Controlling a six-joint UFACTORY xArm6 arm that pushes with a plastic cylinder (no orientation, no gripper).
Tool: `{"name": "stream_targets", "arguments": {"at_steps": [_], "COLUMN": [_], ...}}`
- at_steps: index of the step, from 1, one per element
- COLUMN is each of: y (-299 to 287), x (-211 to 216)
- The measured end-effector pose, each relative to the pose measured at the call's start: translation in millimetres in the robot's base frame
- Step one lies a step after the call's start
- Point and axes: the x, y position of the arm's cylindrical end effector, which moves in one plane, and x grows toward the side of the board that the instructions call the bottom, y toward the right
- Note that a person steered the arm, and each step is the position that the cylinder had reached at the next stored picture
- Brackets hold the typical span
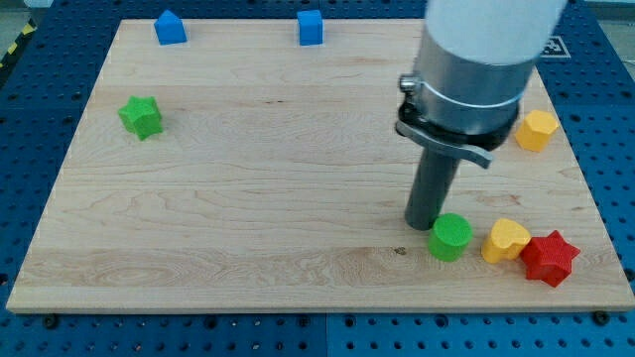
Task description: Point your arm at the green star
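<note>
Green star far from my tip

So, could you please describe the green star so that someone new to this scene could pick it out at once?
Start at the wooden board and go to its left side in the view, below the blue block near the top edge. The green star sits there alone. The other green piece, a green cylinder, is round and lies far right beside my tip.

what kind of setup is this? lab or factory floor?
Likely a robotics lab bench: a pale wooden board lies on a blue perforated mounting table, scattered with small plastic blocks like the green star. My tip sits beside the green cylinder.
</note>
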Motion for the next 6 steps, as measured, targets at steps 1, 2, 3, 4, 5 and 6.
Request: {"name": "stream_targets", "arguments": {"at_steps": [1, 2, 3, 4, 5, 6], "y": [-2, -90, -209, -327, -396, -394], "x": [0, -16, -44, -74, -126, -157]}}
